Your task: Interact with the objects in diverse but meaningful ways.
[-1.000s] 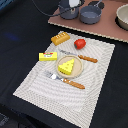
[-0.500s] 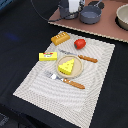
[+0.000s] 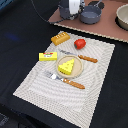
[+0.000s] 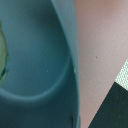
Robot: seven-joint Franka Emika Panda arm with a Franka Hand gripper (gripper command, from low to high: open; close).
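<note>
Nearest me a pale striped mat [image 3: 35, 87] lies on a black table [image 3: 15, 40], and the toy set is spread across it. A fork [image 3: 66, 80] with a wooden handle lies closest, just in front of a small round plate [image 3: 75, 73]. On the plate sits the cheese wedge [image 3: 66, 65], yellow and full of holes. A knife [image 3: 84, 57] with a wooden handle lies just behind the plate, toward the exterior view's right. To the exterior view's left of the plate rests the yellow box [image 3: 48, 56] with its red marks, lying flat. Further back on the mat, the bread loaf [image 3: 60, 38] sits at an angle, and the red fruit [image 3: 80, 43] stands near it on the exterior view's right, the two apart. Beyond the mat's far edge a brown board [image 3: 107, 26] carries the grey pot [image 3: 91, 14], and a pale bowl [image 3: 123, 16] shows at the frame's edge well off to the exterior view's right. The gripper [image 3: 73, 9] hangs low over a second, deeper pot just beside the first, on its exterior-view left. I cannot tell whether its fingers are apart or together. The wrist view is filled by a curved blue-grey wall [image 4: 45, 60], with the brown board [image 4: 100, 45] next to it and a corner of the mat [image 4: 122, 75].
</note>
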